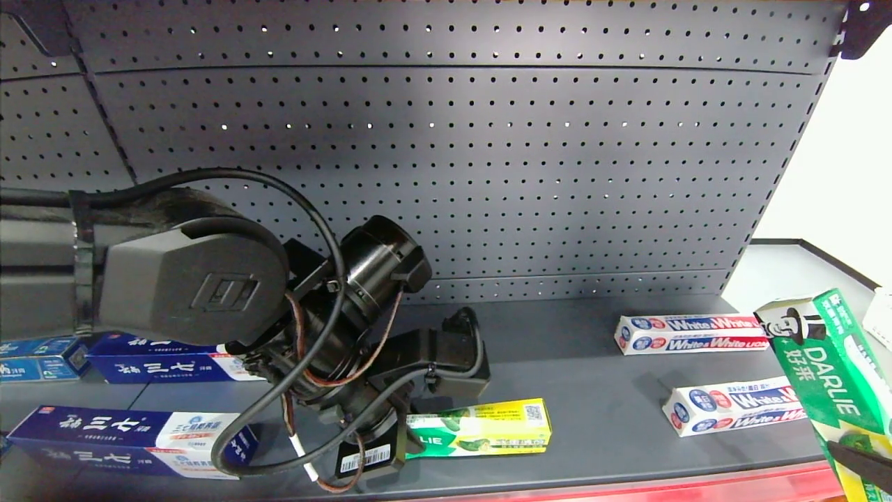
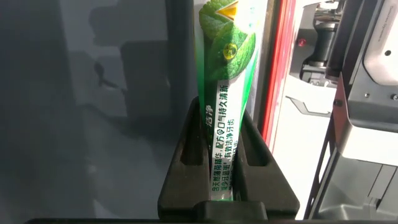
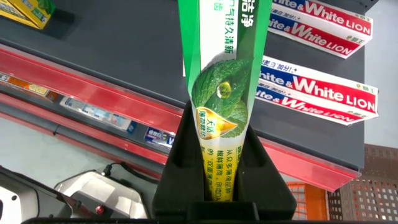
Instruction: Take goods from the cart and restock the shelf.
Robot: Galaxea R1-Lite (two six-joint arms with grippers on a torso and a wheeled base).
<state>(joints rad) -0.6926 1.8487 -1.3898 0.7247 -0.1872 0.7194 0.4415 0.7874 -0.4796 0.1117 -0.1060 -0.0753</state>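
Observation:
A green and yellow toothpaste box (image 1: pixel 481 427) lies flat on the grey shelf (image 1: pixel 592 376) near its front edge. My left gripper (image 1: pixel 390 439) is at the box's left end. In the left wrist view the left gripper (image 2: pixel 222 149) is shut on that box (image 2: pixel 225 81). At the lower right my right gripper (image 1: pixel 860 464) holds a second green toothpaste box (image 1: pixel 829 369) tilted upright, in front of the shelf. In the right wrist view the right gripper (image 3: pixel 222 155) is shut on this box (image 3: pixel 224 93), above the shelf's red edge strip (image 3: pixel 112 99).
Two white toothpaste boxes (image 1: pixel 690 333) (image 1: pixel 739 406) lie on the shelf's right part. Blue toothpaste boxes (image 1: pixel 132 432) (image 1: pixel 160 359) lie at the left. A perforated back panel (image 1: pixel 488 174) closes the shelf behind. Bare shelf lies between the yellow box and the white ones.

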